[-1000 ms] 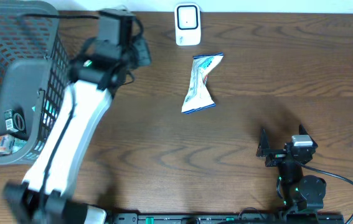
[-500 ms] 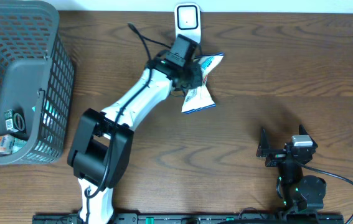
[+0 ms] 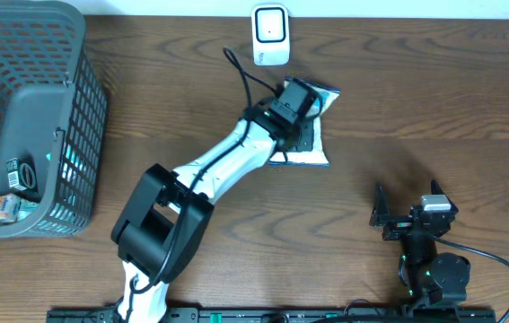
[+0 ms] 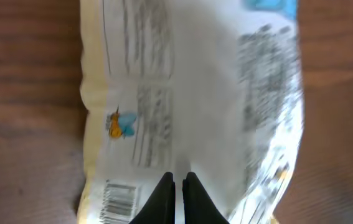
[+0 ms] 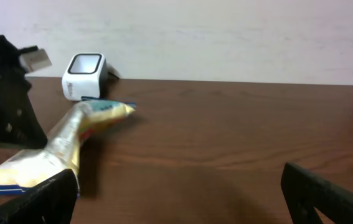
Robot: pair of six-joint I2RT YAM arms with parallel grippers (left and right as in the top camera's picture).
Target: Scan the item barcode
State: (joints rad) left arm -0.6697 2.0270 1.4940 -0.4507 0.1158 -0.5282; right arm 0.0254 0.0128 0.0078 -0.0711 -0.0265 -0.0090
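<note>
Just below the scanner (image 3: 270, 34), the snack packet (image 3: 315, 148) is lying flat on the table (image 3: 434, 90). It is looking light, soft and crinkly, best pinched at a sealed end, sparing the barcode (image 4: 117, 199). Directly over its middle the left gripper (image 4: 178, 177) is hanging clenched, possibly nipping a fold, though blur is hiding that. Well apart, the right gripper (image 5: 179, 193) is sitting released.

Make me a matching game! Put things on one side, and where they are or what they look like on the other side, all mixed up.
Things:
1. basket
2. scanner
3. snack bag
4. right gripper

Clues:
A. open wide
B. white, at the far edge of the table
C. grey mesh, on the left
D. lying beneath the shut left gripper

Pairs: 1-C, 2-B, 3-D, 4-A
</note>
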